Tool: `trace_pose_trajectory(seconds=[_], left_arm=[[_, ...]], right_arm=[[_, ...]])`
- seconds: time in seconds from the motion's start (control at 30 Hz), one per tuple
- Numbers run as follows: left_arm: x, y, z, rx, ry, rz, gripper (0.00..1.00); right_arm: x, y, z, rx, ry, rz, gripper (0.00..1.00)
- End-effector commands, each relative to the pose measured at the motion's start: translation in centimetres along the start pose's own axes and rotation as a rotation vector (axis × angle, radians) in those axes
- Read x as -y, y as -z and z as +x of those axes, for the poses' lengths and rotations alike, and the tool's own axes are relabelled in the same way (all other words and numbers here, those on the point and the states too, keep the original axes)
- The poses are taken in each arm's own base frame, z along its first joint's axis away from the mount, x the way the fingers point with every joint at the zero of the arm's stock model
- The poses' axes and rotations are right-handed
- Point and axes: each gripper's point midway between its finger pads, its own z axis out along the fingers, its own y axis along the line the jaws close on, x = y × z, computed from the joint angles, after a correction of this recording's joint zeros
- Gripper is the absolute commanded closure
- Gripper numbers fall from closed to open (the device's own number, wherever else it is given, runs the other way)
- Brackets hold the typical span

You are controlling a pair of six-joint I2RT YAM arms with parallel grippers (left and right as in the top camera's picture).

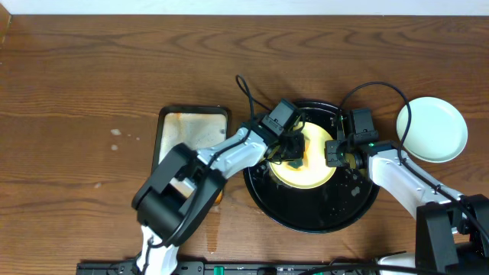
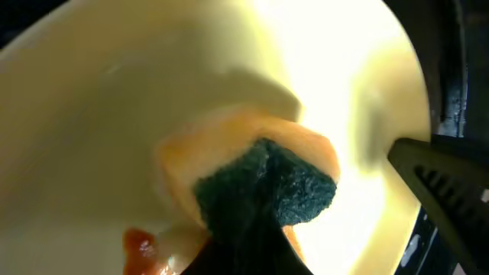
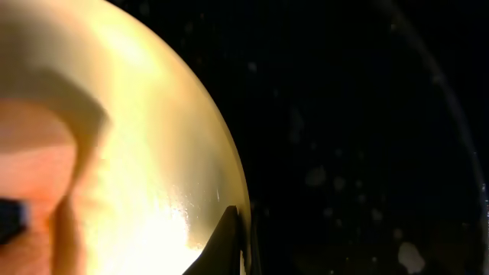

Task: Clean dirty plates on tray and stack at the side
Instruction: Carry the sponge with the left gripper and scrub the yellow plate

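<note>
**A:** Where is the yellow plate [image 1: 309, 164]?

**B:** It lies inside the tray [image 1: 321, 208], right between the two sets of fingers. The left fingers [image 1: 288, 145] are over its near-centre and the right fingers [image 1: 334, 150] are at its rim on the opposite side.

**A:** What are the left fingers doing?

**B:** They are closed narrow on a sponge [image 2: 267, 187], green scouring side outward with a yellow body behind it. The sponge is pressed against the plate's inner face just ahead of the fingertips. An orange smear [image 2: 139, 244] sits on the plate close beside the sponge, toward the left wrist camera's lower edge.

**A:** And the right fingers?

**B:** They are pinched on the plate's rim. The right wrist view shows one dark finger lying right at the rim's edge, and the other is just outside it. From the left wrist, that same finger pokes in over the rim across from the sponge.

**A:** What does the tray look like around them?

**B:** It is black and wet, with white suds speckled on the surface just outward of the right fingers.

**A:** Are there any other plates?

**B:** One mint plate [image 1: 432, 130] rests on the bench [image 1: 92, 76], off the tray. It is outboard of the right fingers and apart from them.

**A:** Is there anything on the left side?

**B:** A rust-stained metal pan [image 1: 191, 126] sits on the bench behind the left fingers, beside the tray. The left arm passes over its corner.
</note>
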Motion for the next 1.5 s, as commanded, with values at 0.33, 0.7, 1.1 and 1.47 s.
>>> trace_pose_trajectory(seconds=[0.33, 0.7, 1.1, 1.47], left_arm=[[-7.3, 1.0, -0.5, 0.013, -0.019, -0.418, 0.93], [-7.8, 5.8, -4.0, 0.091, -0.094, -0.65, 0.92], [-4.8, 11.9, -5.2, 0.131, -0.034, -0.638, 0.92], [-8.1, 25.4, -4.9, 0.235, 0.161, -0.642, 0.92]], right_arm=[[0.4, -0.5, 1.5, -0.061, -0.011, 0.007, 0.99], [0.4, -0.5, 1.8, -0.075, -0.012, 0.01, 0.99], [1.3, -0.3, 1.4, -0.056, -0.009, 0.06, 0.99], [0.5, 4.5, -2.0, 0.126, 0.058, 0.044, 0.99]])
